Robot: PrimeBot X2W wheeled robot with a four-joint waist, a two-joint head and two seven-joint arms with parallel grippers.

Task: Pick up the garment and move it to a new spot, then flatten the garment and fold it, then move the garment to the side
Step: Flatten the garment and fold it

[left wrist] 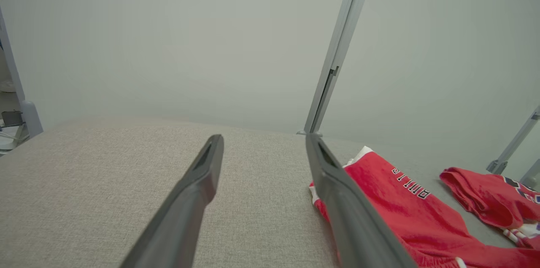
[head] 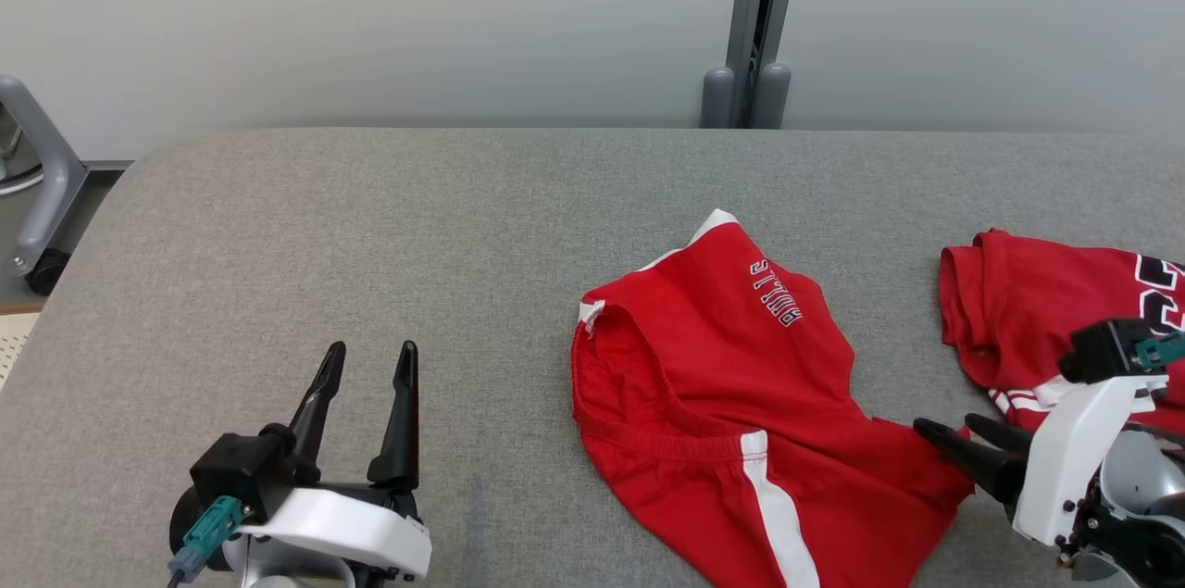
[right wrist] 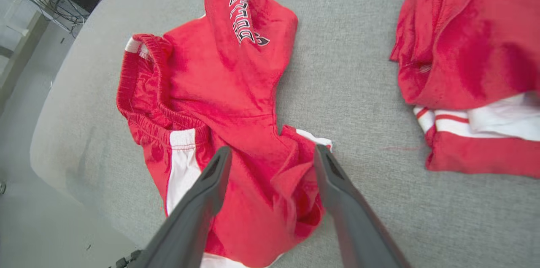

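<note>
The garment (head: 713, 366) is a pair of red shorts with white side stripes and black-and-white lettering, lying crumpled on the grey padded table (head: 370, 218). It also appears in the left wrist view (left wrist: 392, 204) and the right wrist view (right wrist: 219, 90). My right gripper (head: 949, 429) is at the garment's right edge, pointing left. Its jaws are open just above a bunched fold (right wrist: 272, 152), gripping nothing. My left gripper (head: 370, 352) rests open over bare table, well to the left of the garment (left wrist: 263, 139).
A second red garment (head: 1028, 310) with white trim lies at the table's right edge, close behind my right wrist (right wrist: 464, 48). A grey post (head: 759, 23) stands behind the table's far edge. A wheeled frame (head: 42, 190) is at the far left.
</note>
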